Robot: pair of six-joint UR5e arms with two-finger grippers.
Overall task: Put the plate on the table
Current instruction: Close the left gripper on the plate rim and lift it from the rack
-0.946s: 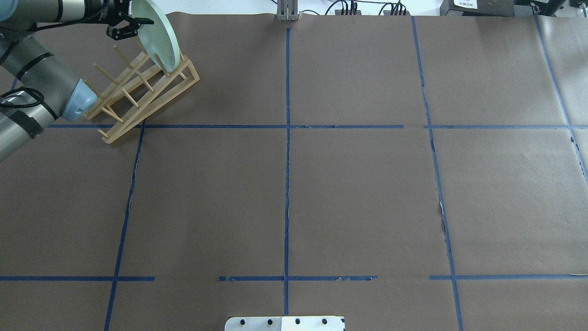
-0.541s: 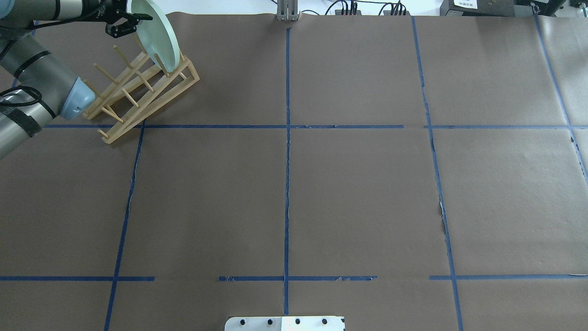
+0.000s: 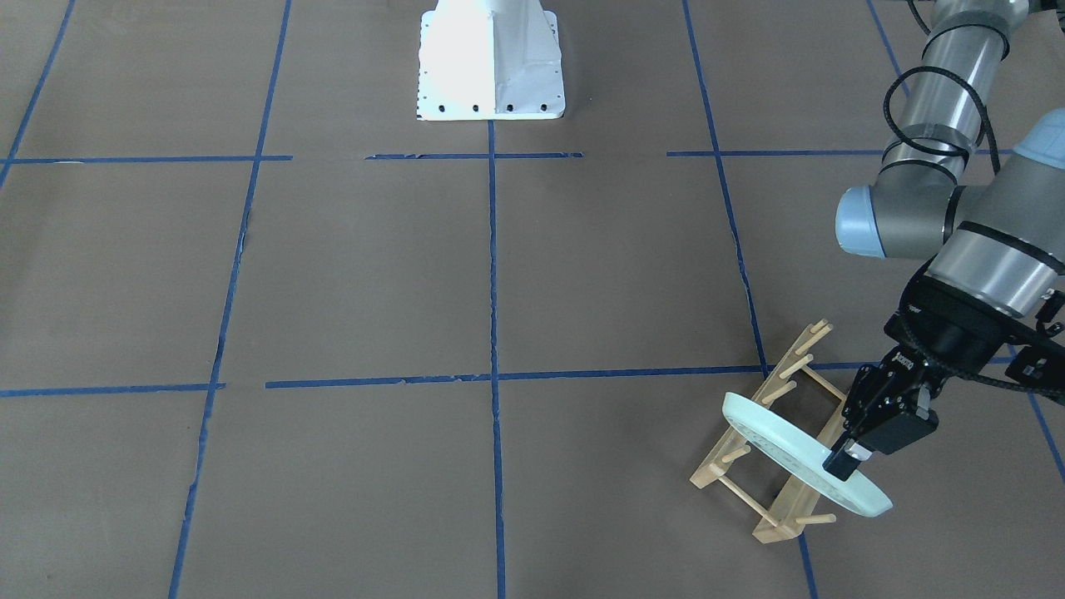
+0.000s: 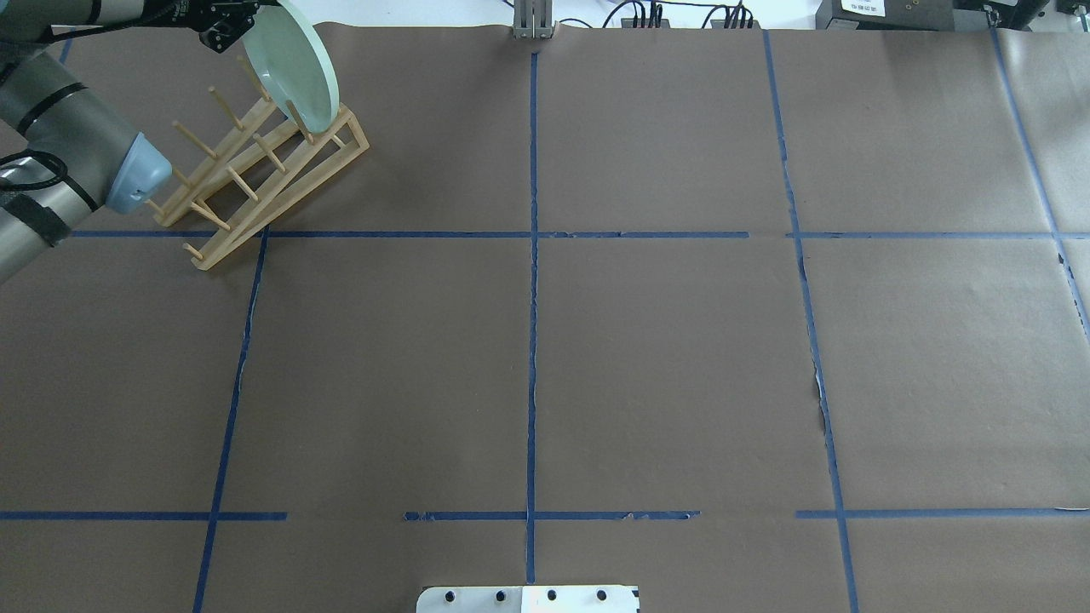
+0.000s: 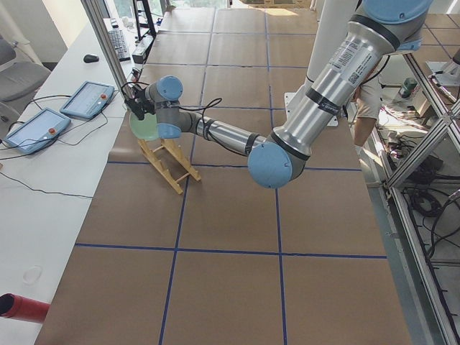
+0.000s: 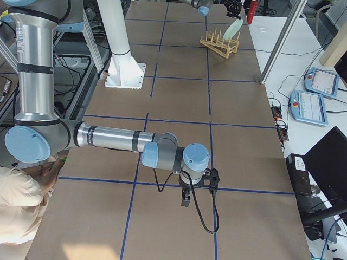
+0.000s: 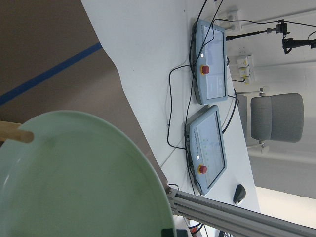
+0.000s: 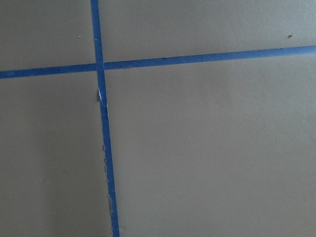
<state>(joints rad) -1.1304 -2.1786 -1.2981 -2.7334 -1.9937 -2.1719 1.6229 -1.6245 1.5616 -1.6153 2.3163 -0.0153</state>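
Facing the robot, the left claw (image 3: pixel 840 462) clenches the rim of the round pale mint-green plate (image 3: pixel 774 437), which is tilted in the wooden peg rack (image 3: pixel 711 472): an edge grip suited to lifting it clear. Overhead, its lower edge sits inside that rack, off the brown paper-covered worktop (image 4: pixel 681 340). From the right end, the right claw (image 6: pixel 186 199) hangs well apart; its state I cannot tell.

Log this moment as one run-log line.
left gripper: shut on plate rim | plate: tilted, lower edge among wooden rack pegs | table: plate not yet down | right gripper: over table, state unclear
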